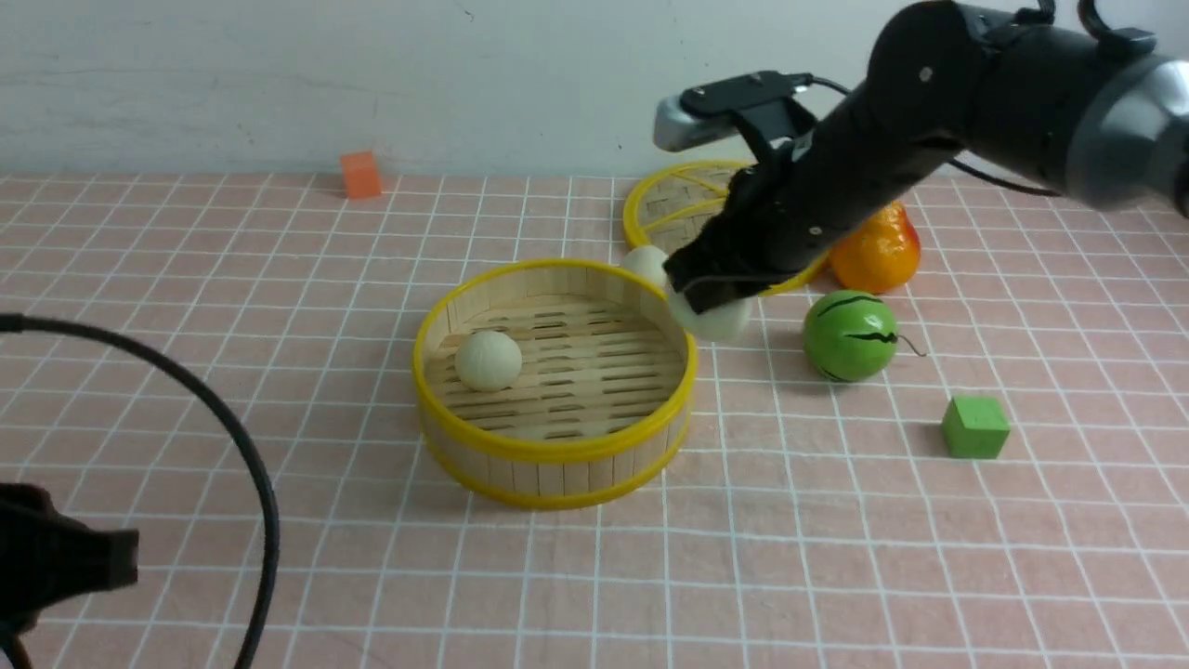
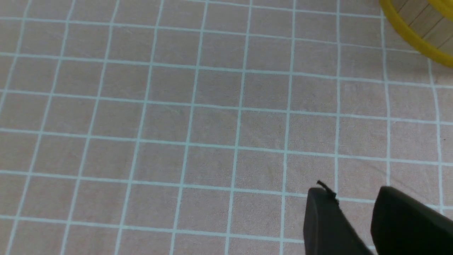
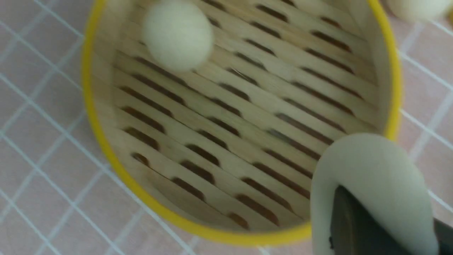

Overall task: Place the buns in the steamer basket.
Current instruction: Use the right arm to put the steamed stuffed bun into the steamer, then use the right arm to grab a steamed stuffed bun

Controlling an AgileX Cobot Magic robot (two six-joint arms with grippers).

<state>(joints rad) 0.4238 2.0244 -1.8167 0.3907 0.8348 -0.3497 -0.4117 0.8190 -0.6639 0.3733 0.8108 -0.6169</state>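
At lower left, the dark left hand (image 2: 350,193) hangs part open and empty over the pink, white-gridded tabletop (image 1: 279,279). At centre, the round bamboo-slat steamer basket (image 1: 557,455), yellow-rimmed, holds one smooth cream bun (image 1: 488,360) on its slatted floor. At its right rim, the right hand (image 1: 706,295) clamps a second bun (image 1: 725,323). A third bun (image 1: 644,263) sits just behind.

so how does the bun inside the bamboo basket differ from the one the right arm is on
The loose cream-white round bun lies on the slatted floor of the yellow-rimmed bamboo steamer basket; the gripped cream-white bun is outside, by its right rim. Nothing touches the first; the right gripper has jaws closed on the second. Same colour, similar size.
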